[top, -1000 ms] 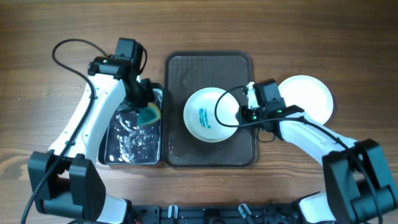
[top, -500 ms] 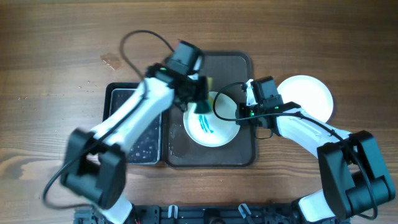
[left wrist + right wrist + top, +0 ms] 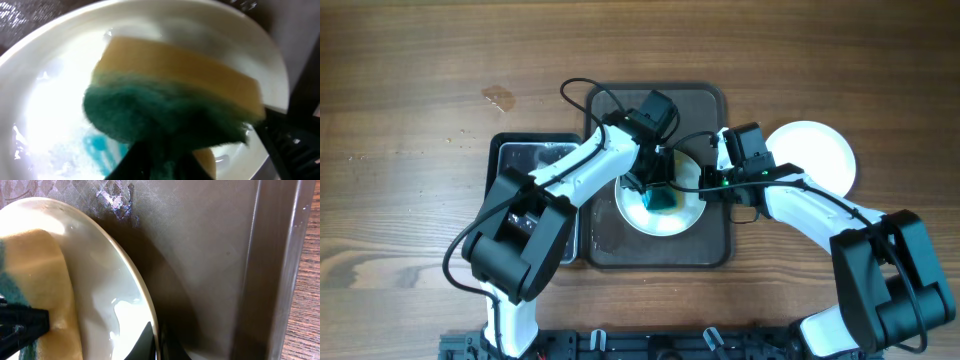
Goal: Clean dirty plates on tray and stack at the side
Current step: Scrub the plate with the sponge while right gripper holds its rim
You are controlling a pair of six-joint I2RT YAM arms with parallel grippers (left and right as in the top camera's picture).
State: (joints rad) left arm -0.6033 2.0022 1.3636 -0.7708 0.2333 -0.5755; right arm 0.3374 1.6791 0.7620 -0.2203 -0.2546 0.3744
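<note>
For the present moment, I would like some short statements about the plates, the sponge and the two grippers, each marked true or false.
1. The left gripper holds the sponge over the dirty plate on the tray. True.
2. The right gripper is open, apart from the dirty plate. False: it is shut on that plate's right rim.
3. A second plate lies on the table, right of the tray. True.
4. The sponge lies in the black tray. False: it is over the dirty plate, away from the black tray.
5. A blue smear shows on the dirty plate. True.
</note>
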